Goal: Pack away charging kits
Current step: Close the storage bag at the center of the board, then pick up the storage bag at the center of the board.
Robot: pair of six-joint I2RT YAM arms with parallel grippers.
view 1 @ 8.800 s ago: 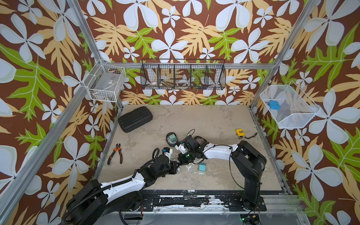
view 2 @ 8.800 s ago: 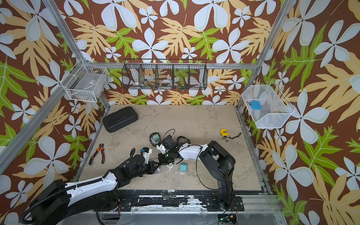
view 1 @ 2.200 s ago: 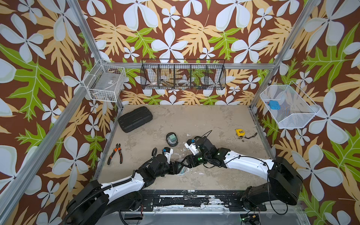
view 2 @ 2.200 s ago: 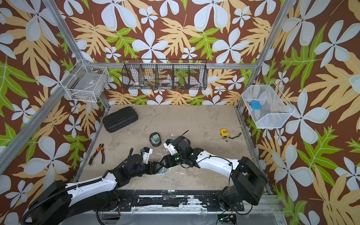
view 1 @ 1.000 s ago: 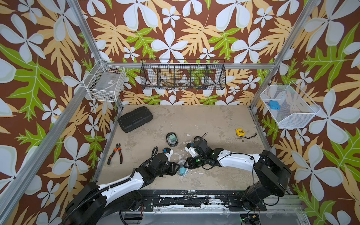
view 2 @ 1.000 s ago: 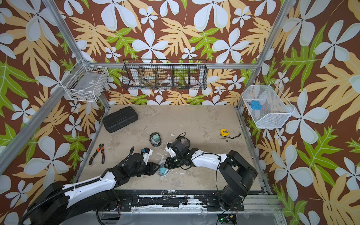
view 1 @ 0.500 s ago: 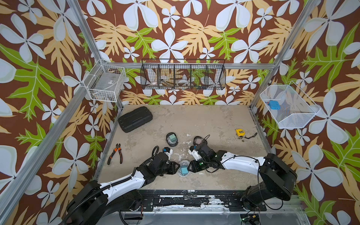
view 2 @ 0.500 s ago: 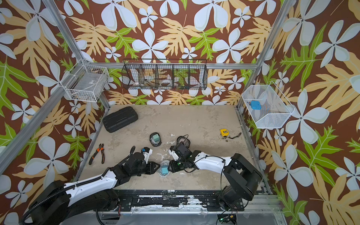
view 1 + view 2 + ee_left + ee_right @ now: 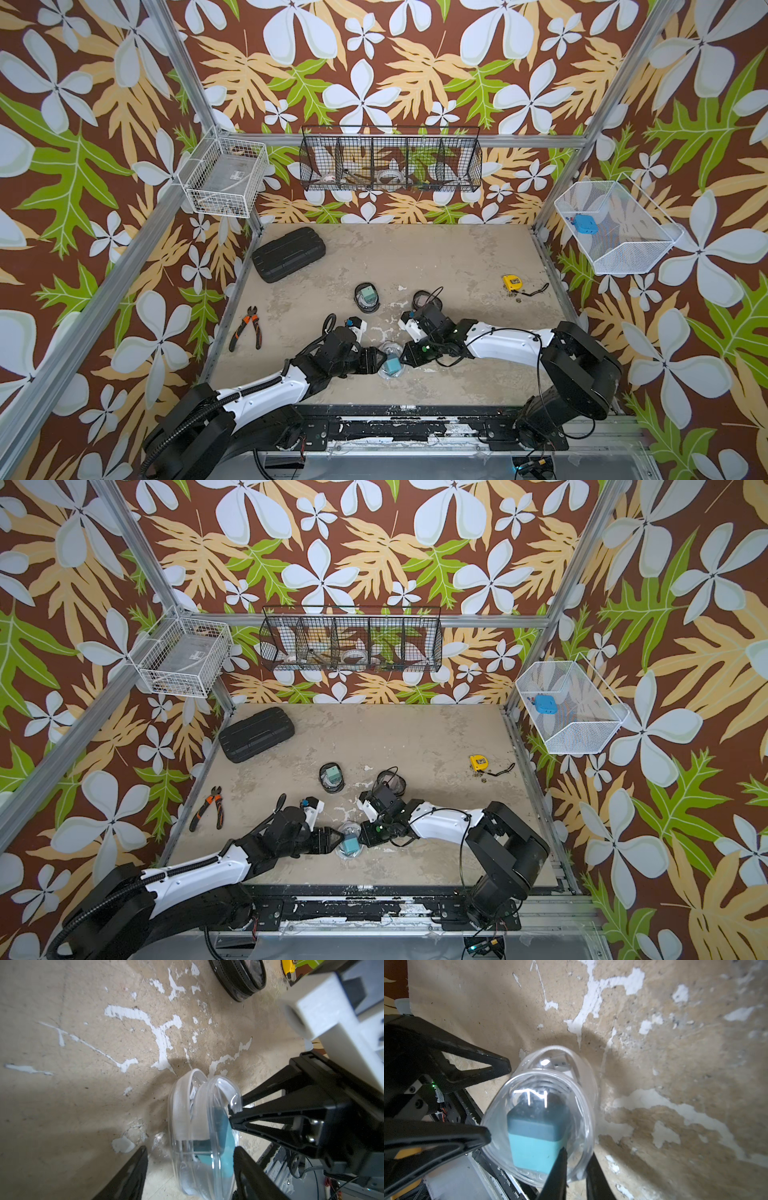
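A clear-rimmed oval pouch (image 9: 390, 368) (image 9: 348, 848) lies near the table's front middle with a teal plug block (image 9: 536, 1142) (image 9: 220, 1132) inside it. A white cable connector (image 9: 560, 1065) shows in its lower half. The pouch's lid stands partly raised. My right gripper (image 9: 576, 1167) (image 9: 404, 358) is slightly open around the lid's rim. My left gripper (image 9: 190, 1167) (image 9: 379, 360) is open, one finger on each side of the pouch. A black-rimmed pouch (image 9: 367, 297) holding a mint green block lies farther back. Another black-rimmed pouch (image 9: 424, 299) (image 9: 239, 978) sits behind my right wrist.
A black ribbed case (image 9: 289, 253) lies back left, pliers (image 9: 248, 334) by the left edge, a yellow tape measure (image 9: 512, 282) at the right. On the walls hang a black wire basket (image 9: 390, 160), a white basket (image 9: 226, 176) and a mesh bin (image 9: 619, 232) with a blue gadget.
My left gripper's jaws have spread apart around the clear pouch. My right gripper has opened slightly around the pouch's lid rim. The pouch has stayed in about the same spot.
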